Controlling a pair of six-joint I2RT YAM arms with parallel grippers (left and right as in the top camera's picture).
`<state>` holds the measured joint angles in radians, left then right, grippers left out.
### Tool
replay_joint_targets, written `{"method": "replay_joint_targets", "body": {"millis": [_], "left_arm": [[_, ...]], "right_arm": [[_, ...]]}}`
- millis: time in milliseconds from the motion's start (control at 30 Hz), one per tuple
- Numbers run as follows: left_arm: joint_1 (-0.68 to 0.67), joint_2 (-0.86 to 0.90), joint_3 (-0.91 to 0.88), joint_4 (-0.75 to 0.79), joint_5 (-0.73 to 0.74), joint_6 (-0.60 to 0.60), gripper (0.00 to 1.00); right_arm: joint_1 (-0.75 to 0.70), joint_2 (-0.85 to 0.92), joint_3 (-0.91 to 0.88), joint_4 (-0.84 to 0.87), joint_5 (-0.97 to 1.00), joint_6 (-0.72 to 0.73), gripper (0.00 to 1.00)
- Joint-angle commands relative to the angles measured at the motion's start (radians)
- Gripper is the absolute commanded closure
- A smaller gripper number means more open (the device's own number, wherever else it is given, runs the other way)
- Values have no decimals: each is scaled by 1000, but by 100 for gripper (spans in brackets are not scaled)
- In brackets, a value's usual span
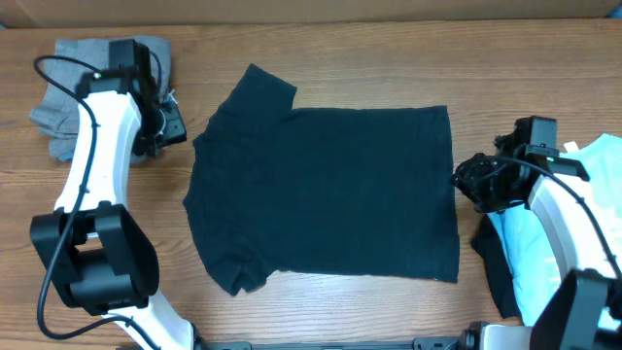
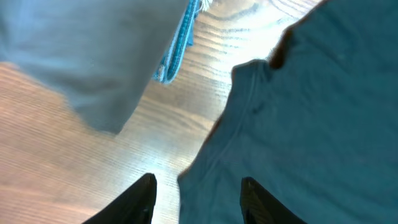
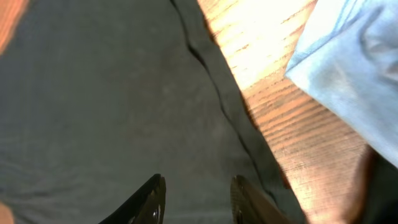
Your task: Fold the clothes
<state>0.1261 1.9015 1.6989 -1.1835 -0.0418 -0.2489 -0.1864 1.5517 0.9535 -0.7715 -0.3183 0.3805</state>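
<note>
**Mid-frame: black T-shirt laid flat, both grippers at its edges**

Across the middle of the overhead view, black T-shirt [image 1: 330,190] spread on the wooden table [image 1: 389,58], sleeves toward the left; beside the upper sleeve, left gripper [image 1: 167,124], jaws parted and empty over the sleeve edge; upper left, grey folded garments [image 1: 68,97] with blue trim [image 2: 177,43], close behind that arm; at the right hem, right gripper [image 1: 473,180], jaws narrowly apart above dark cloth, gripping nothing; lower right, light blue T-shirt [image 1: 535,262] on a dark garment [image 1: 494,258], partly under the right arm.
</note>
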Motion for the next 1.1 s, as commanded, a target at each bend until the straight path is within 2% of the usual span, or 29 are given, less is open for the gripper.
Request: {"method": "replay_joint_targets", "body": {"millis": [0, 133, 233, 467, 700, 900, 1067], "left_arm": [[-3, -6, 137, -93, 35, 63, 55], [-8, -16, 243, -206, 87, 94, 54], [-24, -56, 280, -248, 87, 107, 51], [-63, -195, 285, -285, 87, 114, 48], [-131, -258, 285, -377, 83, 115, 47], [-187, -258, 271, -418, 83, 114, 45], [-206, -259, 266, -470, 60, 86, 45]], "right_arm": [[22, 61, -16, 61, -17, 16, 62], [51, 137, -16, 150, -16, 45, 64], [70, 196, -16, 183, 13, 66, 69], [76, 323, -16, 233, 254, 216, 82], [26, 378, 10, 408, 299, 325, 84], [0, 378, 82, 452, 252, 296, 84], [-6, 341, 175, 341, 123, 194, 78]]}}
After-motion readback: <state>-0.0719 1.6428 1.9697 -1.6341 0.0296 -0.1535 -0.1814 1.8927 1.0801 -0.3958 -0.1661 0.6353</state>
